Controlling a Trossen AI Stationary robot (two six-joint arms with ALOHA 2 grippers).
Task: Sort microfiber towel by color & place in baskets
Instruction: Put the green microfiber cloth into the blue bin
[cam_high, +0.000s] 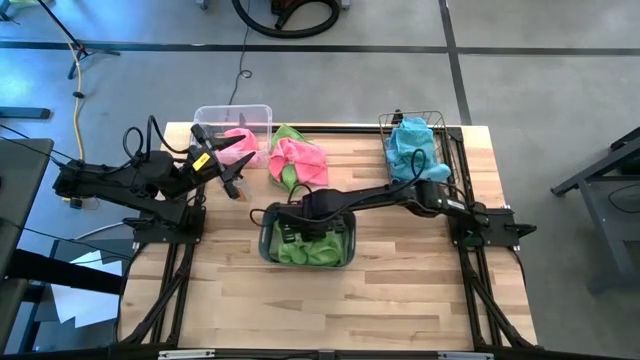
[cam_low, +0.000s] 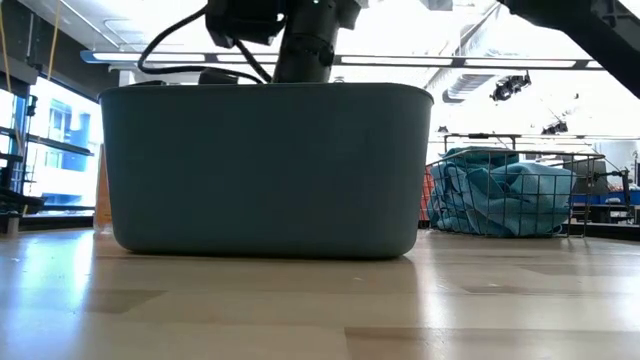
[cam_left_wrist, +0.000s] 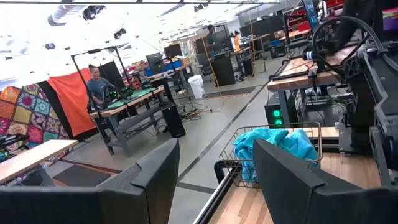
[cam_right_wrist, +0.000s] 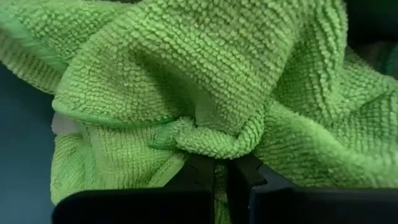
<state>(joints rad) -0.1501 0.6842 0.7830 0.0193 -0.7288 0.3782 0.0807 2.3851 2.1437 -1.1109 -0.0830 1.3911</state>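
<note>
Right wrist view shows the right gripper (cam_right_wrist: 221, 171) pinched tight on a fold of green towel (cam_right_wrist: 205, 87). From overhead it hangs inside the grey-blue tub (cam_high: 268, 252), so the drop is in hand; next it must let go and lift clear. Only the overhead camera shows pink and green towels (cam_high: 297, 160) unsorted mid-table, beside the clear bin (cam_high: 232, 112), and the left gripper (cam_high: 228, 172) spread, empty.

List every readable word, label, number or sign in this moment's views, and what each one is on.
None can be read.
Yellow tag on the left pincer, high view: too small to read.
Screens and signs in the room behind, left wrist view: blurred.
Bins and towels: no print visible.
</note>
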